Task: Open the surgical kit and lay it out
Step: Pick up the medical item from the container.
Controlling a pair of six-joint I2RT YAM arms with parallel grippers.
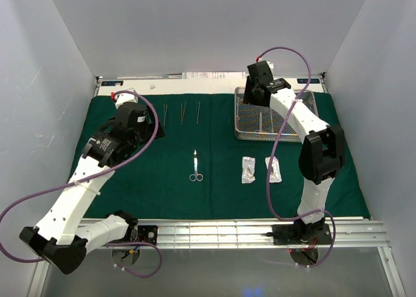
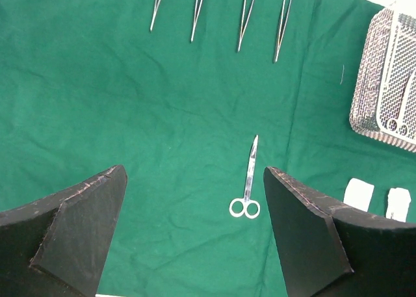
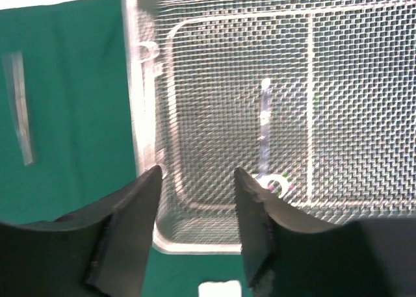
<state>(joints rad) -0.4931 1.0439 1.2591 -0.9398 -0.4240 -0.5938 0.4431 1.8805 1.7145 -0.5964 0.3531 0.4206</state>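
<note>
left pincer (image 2: 194, 173): wide open, empty | right pincer (image 3: 196, 172): part-open, empty, over tray (image 3: 132, 102)

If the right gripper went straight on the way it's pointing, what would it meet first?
Probably the floor of the wire-mesh tray, near a corner, though depth is unclear. The ring-handled instrument inside lies just off the line of the right gripper.

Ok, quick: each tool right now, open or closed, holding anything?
Left tool: open wide, holding nothing, above the green cloth.
Right tool: open, holding nothing, over the mesh tray.
</note>
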